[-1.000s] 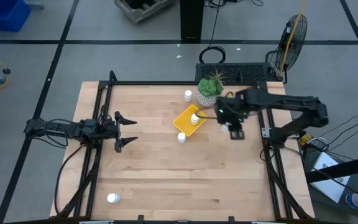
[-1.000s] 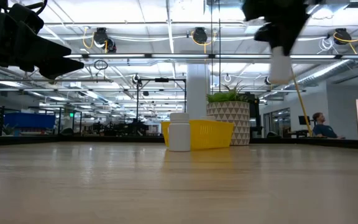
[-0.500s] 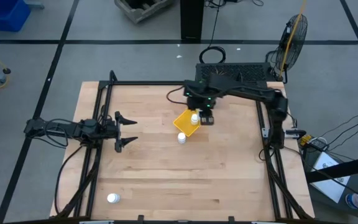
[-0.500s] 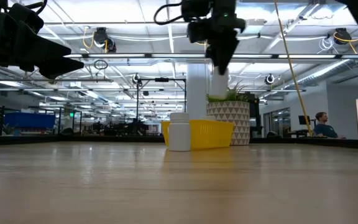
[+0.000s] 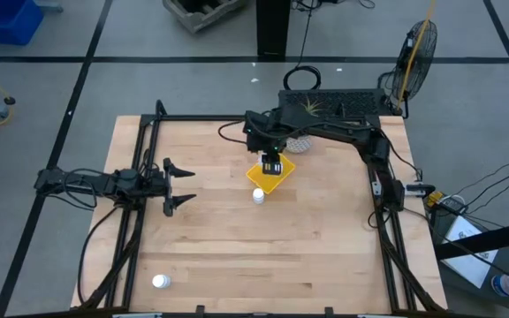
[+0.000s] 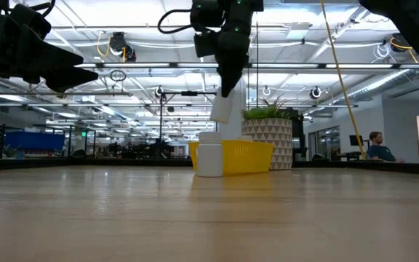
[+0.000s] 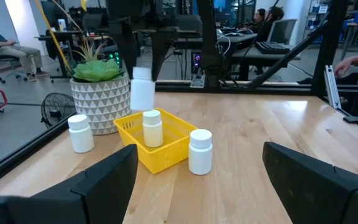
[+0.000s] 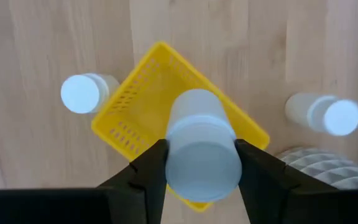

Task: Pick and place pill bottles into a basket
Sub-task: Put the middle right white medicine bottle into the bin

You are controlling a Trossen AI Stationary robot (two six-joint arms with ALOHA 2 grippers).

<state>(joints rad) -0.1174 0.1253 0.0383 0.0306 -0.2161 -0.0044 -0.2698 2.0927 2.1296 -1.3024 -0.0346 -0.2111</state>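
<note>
The yellow tray (image 5: 272,175) sits mid-table, in front of the potted plant. One white pill bottle (image 7: 152,127) stands in it. Others stand on the table: one just before the tray (image 5: 258,195), one beside the pot (image 7: 81,132), one near the front left corner (image 5: 160,282). My right gripper (image 5: 270,162) is over the tray, shut on another bottle (image 6: 222,109). My left gripper (image 5: 179,181) is open and empty at the table's left. My right gripper pinches the bottle's upper end (image 8: 202,134) between its two fingers (image 8: 151,171), one on each side. The fingers come from above, pointing down. The bottle hangs below them, slightly tilted, clear above the tray (image 8: 135,112).
A patterned pot with a spiky green plant (image 7: 98,93) stands just behind the tray. A black frame (image 5: 148,124) edges the wooden table. People sit in the room beyond the table.
My right gripper has carried the bottle from the tray's right side toward the table's left, and now holds it over the tray. The bottle has stayed shut in the fingers and hangs lower and more tilted than before.
</note>
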